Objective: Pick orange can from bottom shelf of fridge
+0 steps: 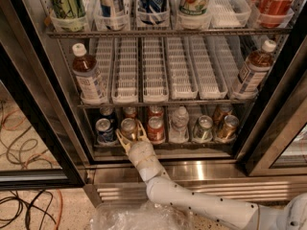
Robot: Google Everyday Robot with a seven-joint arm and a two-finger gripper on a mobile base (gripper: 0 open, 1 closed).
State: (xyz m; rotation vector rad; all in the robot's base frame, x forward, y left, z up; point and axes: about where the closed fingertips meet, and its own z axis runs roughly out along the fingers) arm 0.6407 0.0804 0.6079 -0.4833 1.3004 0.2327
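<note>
The fridge [57, 104] stands open, with wire racks of drinks. On the bottom shelf [163, 145] the orange can [127, 126] stands upright in the front row, second from the left, showing dull orange-brown sides and a silver top. My gripper [131, 136] reaches in from below on the white arm [192, 202]. It is open, with one yellowish finger on each side of the can's lower part. A brighter red-orange can [155, 129] stands just to the right, and a bronze-gold tilted can [227, 127] is at the far right.
A blue can [104, 130] stands left of the orange can. A clear bottle [179, 124] and a silver can [203, 128] stand to the right. The middle rack has white slotted trays [156, 68] and two tea bottles. A black door frame [33, 114] is on the left and cables [19, 210] lie on the floor.
</note>
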